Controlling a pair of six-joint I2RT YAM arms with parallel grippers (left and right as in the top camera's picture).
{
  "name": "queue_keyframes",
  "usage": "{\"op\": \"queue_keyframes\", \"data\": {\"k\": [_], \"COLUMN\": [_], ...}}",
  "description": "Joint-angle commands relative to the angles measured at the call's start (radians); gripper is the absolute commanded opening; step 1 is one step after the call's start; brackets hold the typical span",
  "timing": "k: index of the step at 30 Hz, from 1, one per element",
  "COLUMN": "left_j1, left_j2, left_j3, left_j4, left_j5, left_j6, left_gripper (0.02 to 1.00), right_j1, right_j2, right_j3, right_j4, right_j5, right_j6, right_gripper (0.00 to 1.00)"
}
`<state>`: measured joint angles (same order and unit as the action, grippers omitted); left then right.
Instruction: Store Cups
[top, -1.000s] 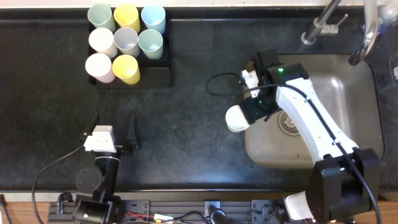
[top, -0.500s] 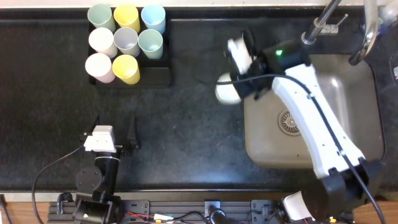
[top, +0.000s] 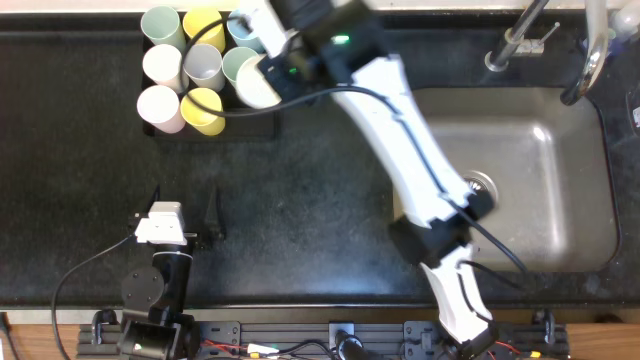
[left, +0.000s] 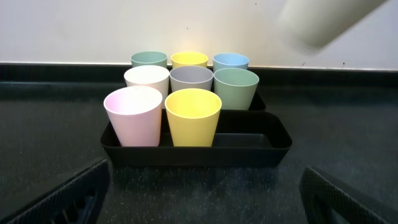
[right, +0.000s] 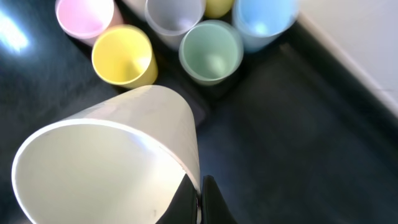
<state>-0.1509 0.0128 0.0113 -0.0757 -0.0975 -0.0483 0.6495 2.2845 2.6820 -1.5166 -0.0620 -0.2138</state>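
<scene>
This is the carrying step. The right gripper pinches the wall of a white cup and holds it tipped in the air, over the right side of the black tray. The tray sits near the bench's back left corner, and its front right spot is bare. Next, I think, the cup must turn upright and go down into that spot — not bumping the yellow cup or the green cup beside it. The left gripper rests wide open near the bench's front edge, holding nothing.
</scene>
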Motion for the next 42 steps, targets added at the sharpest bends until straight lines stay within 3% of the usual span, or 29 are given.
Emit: {"op": "queue_keyframes", "data": {"k": [1, 5, 18, 42], "left_j1": [0.000, 0.000, 0.000, 0.000], "left_j2": [-0.010, -0.010, -0.010, -0.010], "left_j3": [-0.003, -0.003, -0.003, -0.003], "left_j4": [-0.001, -0.001, -0.001, -0.001], "left_j5": [0.007, 0.007, 0.007, 0.007], "left_j6": [0.017, 0.017, 0.017, 0.017], "left_gripper": [0.998, 0.998, 0.998, 0.998], "right_j1": [0.027, 0.032, 0.057, 0.062], "right_j2": [0.065, 0.105, 0.198, 0.280], "right_j3": [0.039, 0.037, 0.037, 0.036], "right_j4": [-0.003, 0.005, 0.014, 0.090], "right_j5": [0.032, 0.091, 0.089, 0.115], "right_j6": [0.000, -0.011, -0.083, -0.086], "right_gripper": [0.042, 0.042, 0.042, 0.042]}}
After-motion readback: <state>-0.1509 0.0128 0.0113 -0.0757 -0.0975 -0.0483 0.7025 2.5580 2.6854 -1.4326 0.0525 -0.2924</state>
